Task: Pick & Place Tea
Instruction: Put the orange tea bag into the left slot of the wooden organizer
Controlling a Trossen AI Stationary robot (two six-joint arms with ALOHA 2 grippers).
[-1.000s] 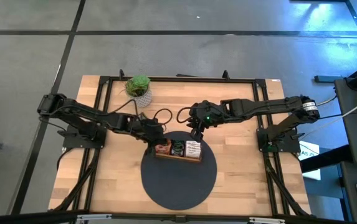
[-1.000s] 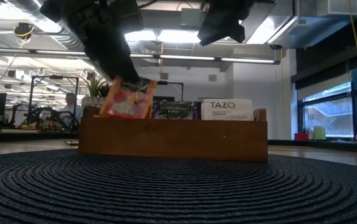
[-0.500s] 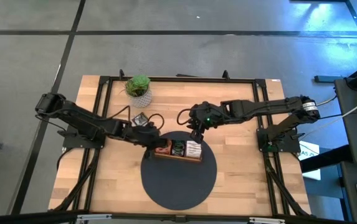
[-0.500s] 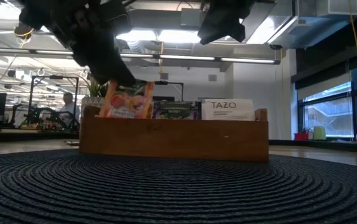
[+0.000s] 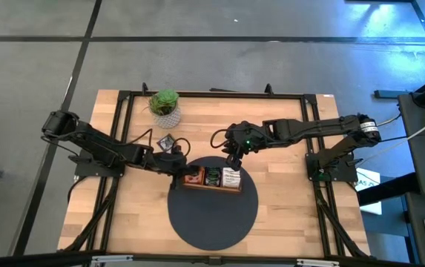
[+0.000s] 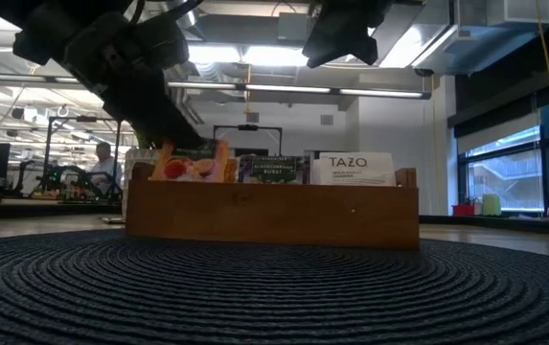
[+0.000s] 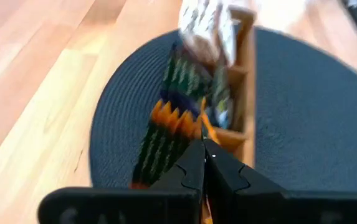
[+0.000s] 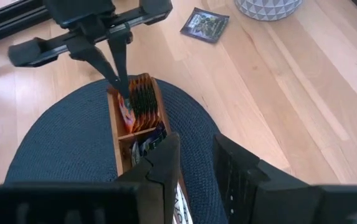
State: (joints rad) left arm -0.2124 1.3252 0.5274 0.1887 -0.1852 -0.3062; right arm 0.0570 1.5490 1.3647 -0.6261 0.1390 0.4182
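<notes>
Brown wood makes up the three-part tray [image 5: 211, 185], which sits on a dark round woven mat [image 5: 212, 219] on the pale wooden table [image 5: 286, 215]. The left gripper [image 8: 121, 93] is at the tray's left end compartment, its fingers [image 7: 198, 171] pressed together on an orange tea packet [image 6: 190, 167] that stands in that compartment among other orange packets [image 8: 142, 102]. The middle part holds dark green packets [image 6: 272, 169] and the right part white ones [image 6: 353, 169]. One more dark packet [image 8: 205, 25] lies flat on the table near the potted plant [image 5: 165, 106]. The right gripper [image 8: 194, 163] hangs above the tray's right side, jaws a little apart and holding nothing.
</notes>
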